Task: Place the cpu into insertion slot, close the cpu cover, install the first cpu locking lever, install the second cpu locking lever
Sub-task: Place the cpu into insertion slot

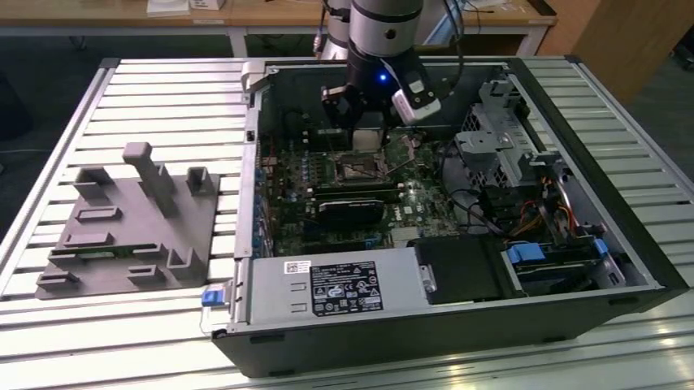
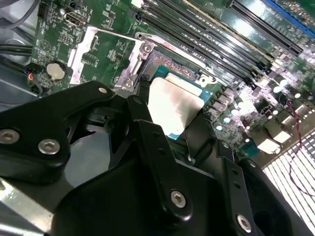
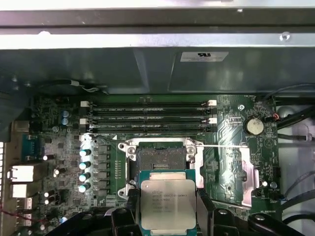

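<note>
— What is the claw (image 3: 168, 219) doing?
— It pinches the chip (image 3: 168, 199) from two sides, with a black finger (image 3: 203, 211) on each side. The chip's grey face looks up.
— Where is the chip?
— It hangs over the green board (image 3: 231, 118), just beside the slot (image 3: 161, 158). It is not in the slot. In the first wrist view the chip's edge hides a bit of the slot's rim.
— What does the slot look like?
— It is a square with a dark middle and a shiny rim.
— And the cover (image 3: 250, 178)?
— It is swung open and sits to one side of the slot. It is a shiny frame with a hole in the middle. A round battery (image 3: 254, 126) is near it.
— What else is on the board?
— Long black sticks (image 3: 147, 118) lie on the far side of the slot from the chip.
— What about the exterior view?
— The arm (image 1: 379, 28) reaches down into an open computer box (image 1: 434, 333). The box lies on a table (image 1: 162, 106) of pale slats. A grey block with pegs (image 1: 130, 227) sits on the table at the exterior view's left, apart from the box
</note>
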`<action>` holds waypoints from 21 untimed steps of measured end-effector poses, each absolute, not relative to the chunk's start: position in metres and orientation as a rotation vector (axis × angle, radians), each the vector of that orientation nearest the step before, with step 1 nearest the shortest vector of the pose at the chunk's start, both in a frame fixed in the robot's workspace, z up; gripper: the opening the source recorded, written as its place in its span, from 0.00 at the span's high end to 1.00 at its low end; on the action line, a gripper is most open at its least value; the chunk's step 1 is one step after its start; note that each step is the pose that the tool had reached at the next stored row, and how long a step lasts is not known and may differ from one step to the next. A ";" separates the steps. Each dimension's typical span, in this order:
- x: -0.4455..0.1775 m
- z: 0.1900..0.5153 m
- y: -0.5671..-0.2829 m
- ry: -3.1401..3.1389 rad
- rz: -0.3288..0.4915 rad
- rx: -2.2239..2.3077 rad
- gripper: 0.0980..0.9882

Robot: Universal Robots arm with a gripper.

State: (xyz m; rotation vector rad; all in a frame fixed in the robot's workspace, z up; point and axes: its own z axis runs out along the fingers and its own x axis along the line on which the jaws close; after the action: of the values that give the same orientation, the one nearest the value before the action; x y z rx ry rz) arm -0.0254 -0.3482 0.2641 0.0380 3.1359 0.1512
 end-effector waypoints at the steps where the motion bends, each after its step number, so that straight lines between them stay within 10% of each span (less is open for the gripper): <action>1: -0.026 0.262 -0.348 3.135 0.151 0.038 0.50; 21: -0.027 0.242 -0.334 3.136 0.100 0.038 0.50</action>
State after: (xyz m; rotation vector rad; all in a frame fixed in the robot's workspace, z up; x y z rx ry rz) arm -0.0266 -0.3342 0.2422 0.0379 3.1358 0.1001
